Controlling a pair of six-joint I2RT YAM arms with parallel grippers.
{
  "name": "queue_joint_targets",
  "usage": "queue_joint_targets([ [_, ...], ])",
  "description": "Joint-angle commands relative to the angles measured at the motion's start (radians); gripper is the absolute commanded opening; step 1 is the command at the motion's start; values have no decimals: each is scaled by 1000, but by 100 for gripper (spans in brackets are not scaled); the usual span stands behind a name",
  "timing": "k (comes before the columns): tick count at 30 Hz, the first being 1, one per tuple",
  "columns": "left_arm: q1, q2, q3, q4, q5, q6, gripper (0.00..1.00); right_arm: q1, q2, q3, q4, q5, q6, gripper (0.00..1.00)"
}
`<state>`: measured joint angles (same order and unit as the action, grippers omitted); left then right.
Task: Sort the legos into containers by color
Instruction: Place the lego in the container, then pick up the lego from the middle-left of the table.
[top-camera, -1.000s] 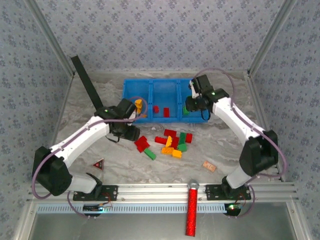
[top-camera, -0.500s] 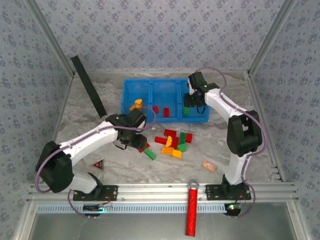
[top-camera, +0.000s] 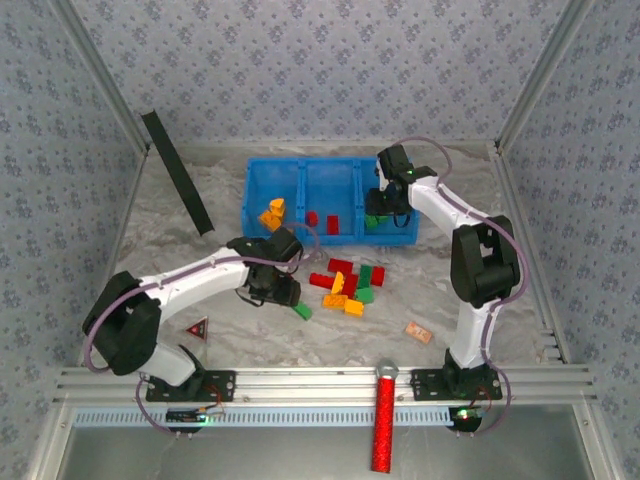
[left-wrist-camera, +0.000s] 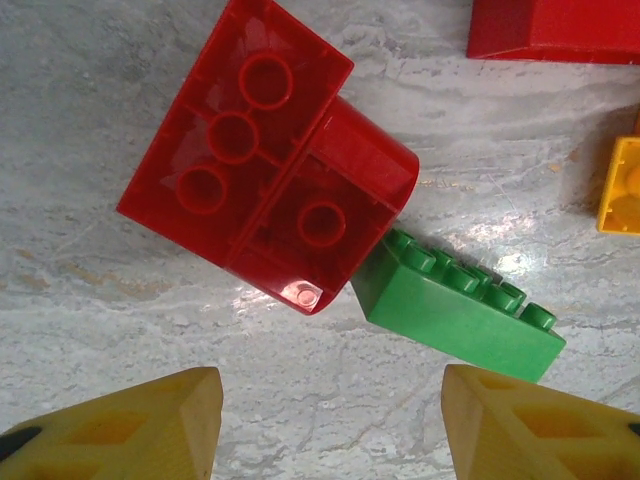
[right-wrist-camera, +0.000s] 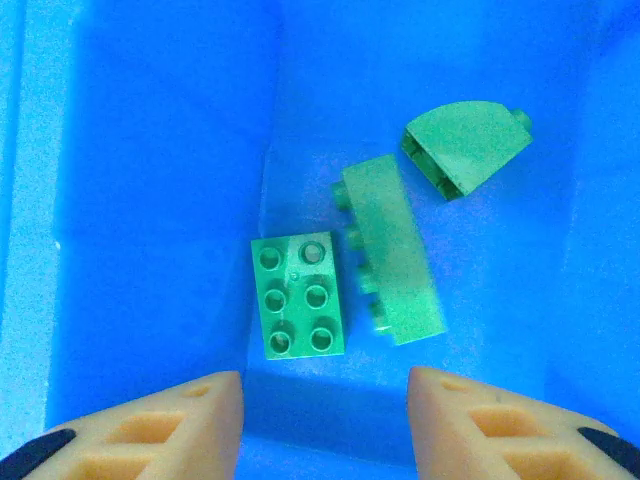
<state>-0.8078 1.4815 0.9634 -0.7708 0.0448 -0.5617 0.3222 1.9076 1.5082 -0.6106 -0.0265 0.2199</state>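
- Near, centre of the bench (top-camera: 200, 215): the left pincer (left-wrist-camera: 330, 400) has come down from the bin to the loose legos (top-camera: 348, 283). It is released and empty, fingers wide apart. 2 joined red bricks (left-wrist-camera: 260, 190) lie just ahead of it, and a green brick (left-wrist-camera: 455, 315) touches their lower-right corner.
- Middle: the yellow brick (top-camera: 272, 214) already lay 1 s ago in the left compartment of the containers (top-camera: 330, 180). That drop looks done.
- Far, upper right of centre: the right pincer (right-wrist-camera: 325, 400) hangs over the right compartment, released, with nothing between its fingers. 3 green bricks (right-wrist-camera: 300, 298) rest on the blue floor below.
- Reading: both deliveries seem complete. A mixed cluster is still unsorted, and the red pair is the likely next pickup.
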Motion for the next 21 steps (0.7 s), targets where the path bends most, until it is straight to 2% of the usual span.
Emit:
queue_joint_targets([
  [1, -20, 7, 5, 9, 32, -61, 60, -5, 11, 15, 5, -19, -1, 50],
  [9, -59, 11, 14, 14, 96, -270, 61, -5, -7, -4, 37, -10, -1, 50],
  [14, -93, 13, 43, 21, 95, -368, 60, -1, -49, -36, 44, 2, -8, 51],
  [17, -120, 28, 94, 4, 67, -326, 61, 3, -81, -61, 45, 4, -14, 51],
  [21, -158, 100, 213, -70, -14, -145, 61, 4, -135, -118, 60, 0, -12, 51],
])
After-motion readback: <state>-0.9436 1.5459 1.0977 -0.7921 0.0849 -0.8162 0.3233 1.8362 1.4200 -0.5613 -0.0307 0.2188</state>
